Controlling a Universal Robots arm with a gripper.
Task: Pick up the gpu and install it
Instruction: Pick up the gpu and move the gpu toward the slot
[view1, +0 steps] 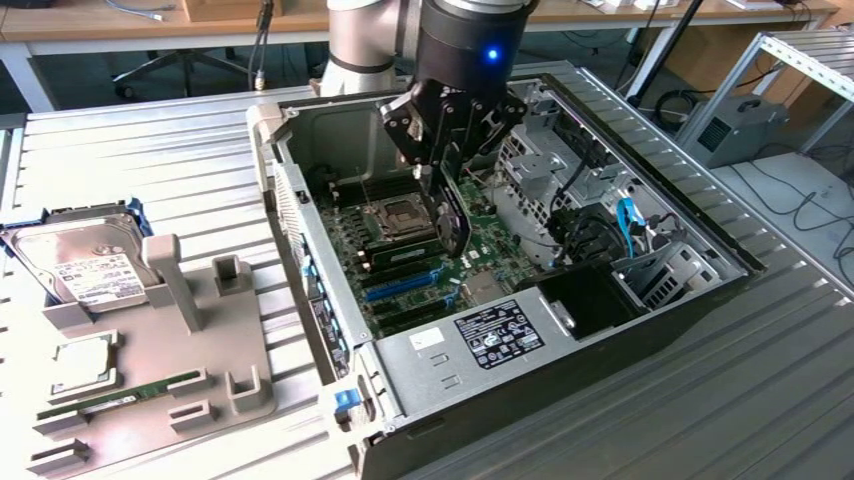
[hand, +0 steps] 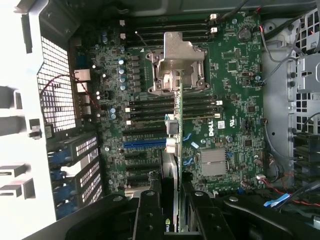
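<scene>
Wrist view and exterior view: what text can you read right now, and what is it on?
"DELL": white logo on the motherboard, turned sideways.
Black sticker on the case's metal cover: print too small to read.
Hard drive label: print too small to read.
</scene>
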